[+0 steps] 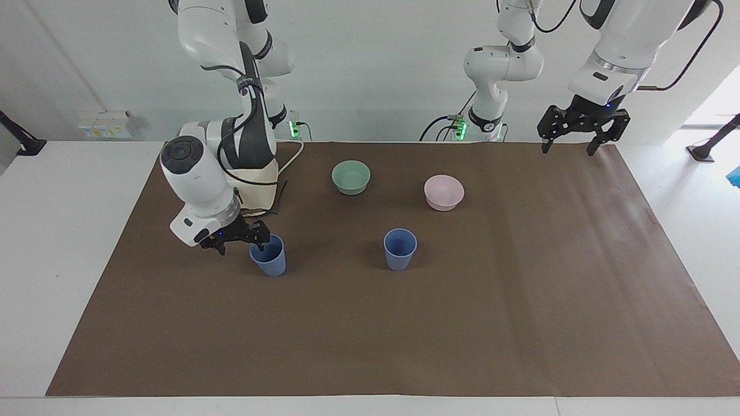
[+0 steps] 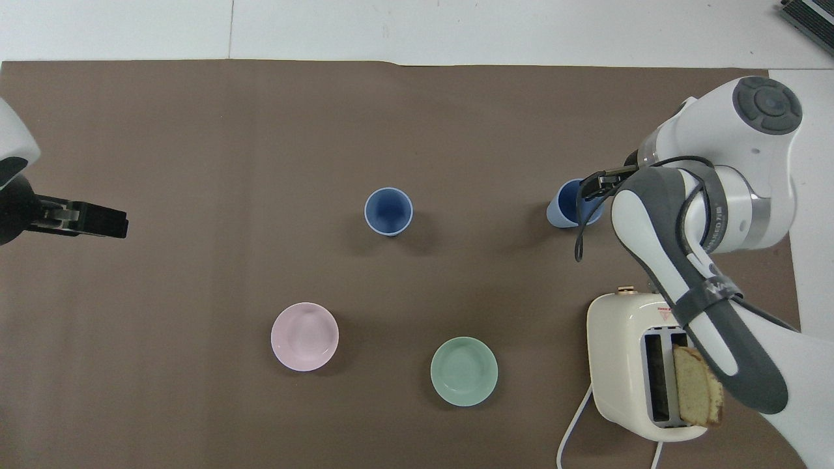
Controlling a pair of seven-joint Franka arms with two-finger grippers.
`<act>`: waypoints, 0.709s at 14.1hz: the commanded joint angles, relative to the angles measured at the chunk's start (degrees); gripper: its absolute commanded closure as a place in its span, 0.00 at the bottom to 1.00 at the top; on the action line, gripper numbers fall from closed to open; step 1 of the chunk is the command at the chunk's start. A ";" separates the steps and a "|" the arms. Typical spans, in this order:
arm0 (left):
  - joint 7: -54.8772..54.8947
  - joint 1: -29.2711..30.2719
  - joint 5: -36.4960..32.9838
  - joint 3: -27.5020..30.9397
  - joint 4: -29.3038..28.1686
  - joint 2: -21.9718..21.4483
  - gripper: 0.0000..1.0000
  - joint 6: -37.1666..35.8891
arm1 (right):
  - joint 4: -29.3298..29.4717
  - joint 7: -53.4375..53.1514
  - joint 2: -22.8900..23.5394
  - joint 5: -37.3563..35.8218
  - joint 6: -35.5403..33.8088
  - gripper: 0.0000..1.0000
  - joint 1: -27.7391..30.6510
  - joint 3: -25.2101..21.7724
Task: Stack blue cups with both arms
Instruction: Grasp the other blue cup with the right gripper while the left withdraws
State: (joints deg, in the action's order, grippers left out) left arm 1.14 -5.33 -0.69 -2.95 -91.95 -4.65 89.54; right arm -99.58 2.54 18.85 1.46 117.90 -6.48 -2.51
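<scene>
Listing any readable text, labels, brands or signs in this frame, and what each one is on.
No text reads in full.
"W...": grey lettering on the right arm's dark band, partly cut off; the rest is illegible.
Red triangle sign with small print on top of the toaster: too small to read.
Cups, bowls and mat: no markings.

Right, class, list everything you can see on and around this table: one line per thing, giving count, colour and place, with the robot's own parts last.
Small matte tapered cups: two, periwinkle blue; one mid-table, one toward the right arm's end, both upright.
Shallow round bowls: two; pale green and pink, nearer to the robots than the cups.
Toaster: one, cream, at the right arm's end, a bread slice standing in its slot.
Table cover: one, brown paper.
Right claw: black, open, low at the rim of the cup nearest it.
Left claw: black, open, raised over the cover's corner at the left arm's end.
</scene>
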 commanded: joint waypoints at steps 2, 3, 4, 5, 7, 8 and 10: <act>1.06 0.67 1.04 -0.04 3.80 0.25 0.00 -4.19 | -4.66 2.48 -0.83 1.53 3.92 0.00 0.15 0.05; 1.23 0.84 2.17 0.05 3.63 0.17 0.00 -4.02 | -4.75 2.39 -0.48 1.53 3.92 0.00 0.15 0.05; 1.23 1.28 2.36 0.14 3.19 -0.01 0.00 -3.93 | -4.66 2.39 -0.31 1.53 4.00 0.13 -0.29 0.05; 1.06 1.28 2.45 0.40 3.10 -0.19 0.00 -4.19 | -4.66 2.30 -0.30 1.62 4.35 0.52 -0.46 0.05; 0.62 1.46 1.84 0.58 3.18 -0.27 0.00 -4.46 | -4.66 2.30 -0.30 1.62 5.14 0.93 -0.55 0.05; 0.62 1.81 1.75 0.75 3.10 -0.36 0.00 -4.54 | -4.66 2.47 -0.22 1.62 5.15 1.00 -0.55 0.05; 1.06 3.65 1.83 0.84 3.53 -0.27 0.00 -4.37 | -4.57 2.47 -0.22 1.62 5.15 1.00 -0.55 0.05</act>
State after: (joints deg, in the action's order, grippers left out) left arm 1.16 -4.03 0.54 -1.73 -89.29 -4.66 86.42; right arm -103.38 2.86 18.95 1.46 121.84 -7.30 -2.49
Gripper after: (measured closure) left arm 0.000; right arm 0.670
